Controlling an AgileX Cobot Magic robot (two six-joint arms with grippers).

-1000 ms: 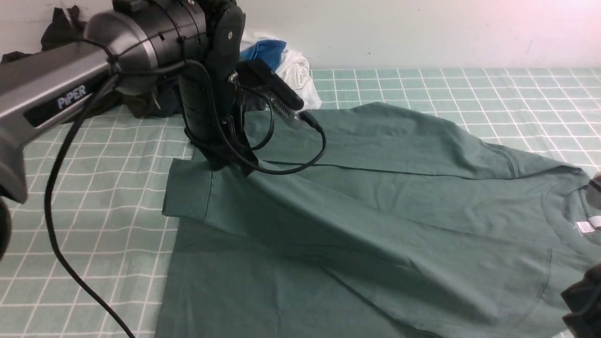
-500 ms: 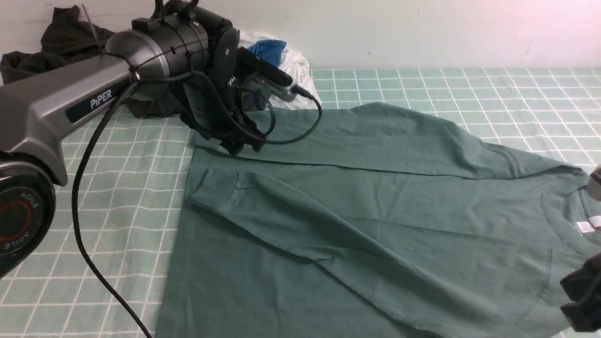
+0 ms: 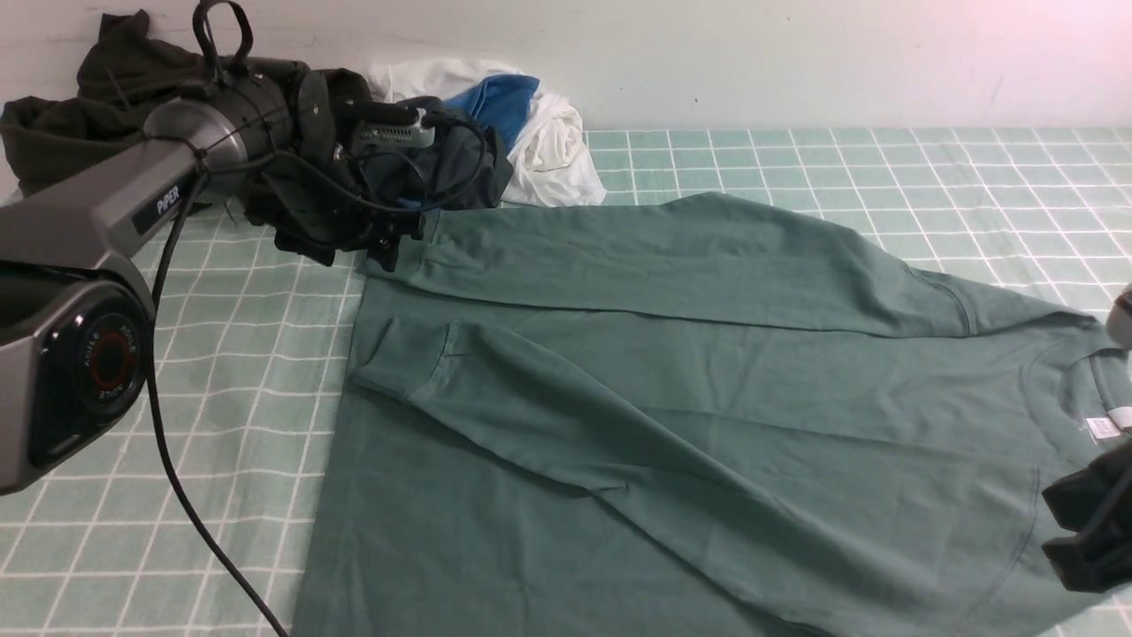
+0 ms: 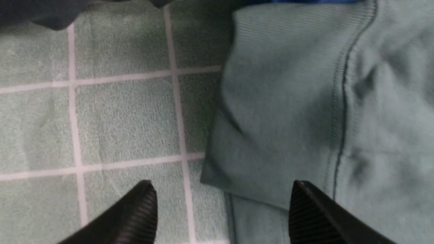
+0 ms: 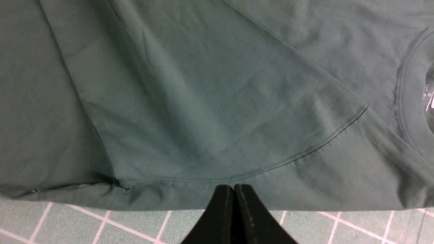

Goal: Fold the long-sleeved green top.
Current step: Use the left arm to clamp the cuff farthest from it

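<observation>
Hovering the left gripper [image 4: 222, 198], spread wide and empty, over the ribbed cuff [image 4: 281, 101] of the far sleeve, at 10 o'clock in the front view. Noting the green long-sleeved top [image 3: 707, 398] lying flat on the checked cloth [image 3: 221, 354], collar [image 3: 1074, 389] toward 3 o'clock, hem [image 3: 336, 495] toward 9 o'clock, near sleeve [image 3: 531, 416] already laid across the body. Seeing the right gripper [image 5: 234, 188] clenched on nothing at the shoulder edge, around 4 o'clock; it is raised well clear of the fabric.

Judging the step in hand as taking that far cuff to bring its sleeve over the body. Advising:
- lowering straight down, straddling the cuff's corner;
- pinching both knit layers only (the cloth beneath looks easy to snag);
- steering clear of the dark garments [image 3: 80, 115] heaped near, toward 11 o'clock;
- lifting low, carrying toward 5 o'clock, laying the sleeve alongside its twin;
- avoiding dragging the body out of square.
</observation>
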